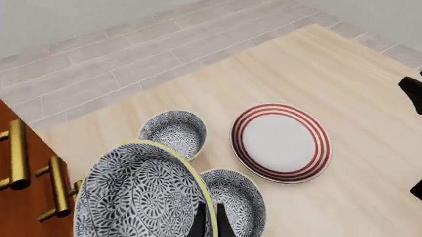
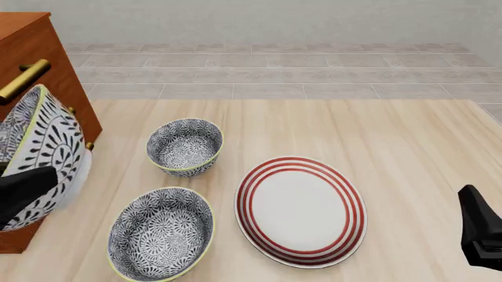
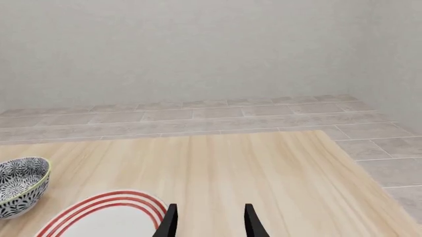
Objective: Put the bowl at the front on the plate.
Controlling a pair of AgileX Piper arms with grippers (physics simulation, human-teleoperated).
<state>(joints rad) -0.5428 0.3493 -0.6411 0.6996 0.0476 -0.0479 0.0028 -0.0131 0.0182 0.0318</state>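
Observation:
The bowl [image 1: 142, 195] [image 2: 49, 141], deep with a dense blue-and-white pattern and a yellow-green rim, hangs tilted above the table's front left, beside the cabinet. My left gripper [image 1: 209, 220] is shut on its rim, one finger on each side of the wall. The plate [image 2: 302, 211] [image 1: 280, 142], white with red rings, lies flat on the table to the right of the bowl, with nothing on it. My right gripper [image 3: 211, 221] [image 2: 480, 235] stands open and holds nothing, at the front right past the plate's edge [image 3: 108, 210].
Two more patterned bowls stand on the table left of the plate: a far bowl [image 2: 185, 147] [image 1: 173, 132] and a near bowl [image 2: 161, 232] [image 1: 234, 200]. A brown cabinet [image 2: 47, 64] with brass handles [image 1: 17, 153] stands at the left edge.

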